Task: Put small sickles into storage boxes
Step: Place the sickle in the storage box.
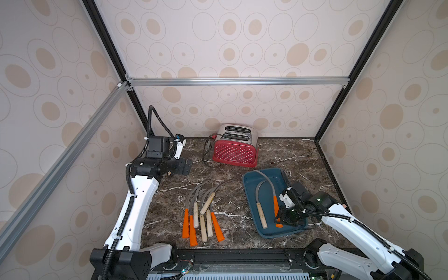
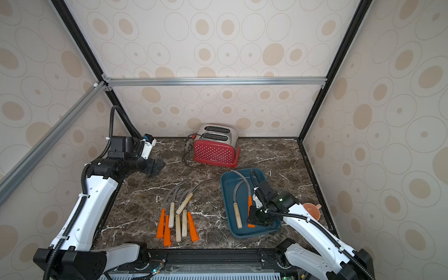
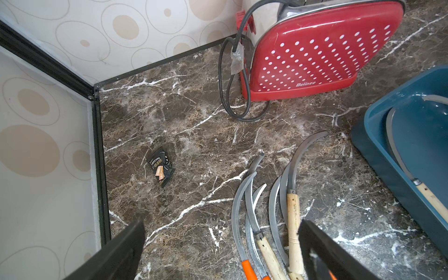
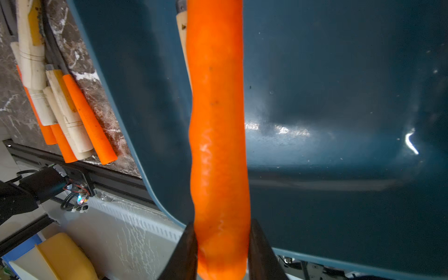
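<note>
Held sickle (image 4: 218, 121): orange handle, in the lower right part of both top views, over the blue tray (image 1: 278, 176). Its grey blade arcs up the frame towards the tray's far end. I cannot tell whether it touches the tray floor.
Right hand (image 4: 221, 242): clamped on that orange handle near its thick butt end, one finger on each side. The butt tip pokes out just below the hand in a top view.
Second sickle (image 1: 261, 215): wooden handle, lying flat in the tray just left of the held one, blade curving up the frame.
Loose sickles (image 1: 202, 213): seven in a tight bunch on the desk (image 1: 169, 206), lower centre, left of the tray, with three orange handles and four wooden.
Left hand (image 1: 185, 167): fingers apart, raised off the desk, up and left of the bunch.
Toaster (image 1: 235, 151): red with white dots, upper centre of the desk.
Packet (image 3: 161, 167): small, dark, on the desk in the left wrist view.
</note>
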Motion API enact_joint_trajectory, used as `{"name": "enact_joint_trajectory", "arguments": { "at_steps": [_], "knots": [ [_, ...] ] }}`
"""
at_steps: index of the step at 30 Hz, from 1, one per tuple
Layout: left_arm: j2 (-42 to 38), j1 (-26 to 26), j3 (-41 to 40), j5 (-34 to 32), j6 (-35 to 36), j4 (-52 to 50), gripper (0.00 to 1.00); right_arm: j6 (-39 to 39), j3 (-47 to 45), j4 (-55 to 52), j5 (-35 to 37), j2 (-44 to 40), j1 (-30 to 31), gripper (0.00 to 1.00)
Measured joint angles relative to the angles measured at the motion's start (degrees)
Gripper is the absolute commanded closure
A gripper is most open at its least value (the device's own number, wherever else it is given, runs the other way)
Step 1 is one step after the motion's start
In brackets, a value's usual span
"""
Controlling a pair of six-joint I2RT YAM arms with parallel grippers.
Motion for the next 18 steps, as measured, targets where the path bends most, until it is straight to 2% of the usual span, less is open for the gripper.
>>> {"name": "enact_joint_trajectory", "arguments": {
  "at_steps": [8, 18],
  "knots": [
    [0.13, 0.0, -0.15, 0.33, 0.0, 0.24, 0.01, -0.61, -0.2, 0.15, 2.12, 4.24, -0.13, 0.96],
    [0.61, 0.0, -0.68, 0.66, 0.0, 0.68, 0.01, -1.53, -1.4, 0.02, 3.23, 4.48, -0.15, 0.95]
  ]
}}
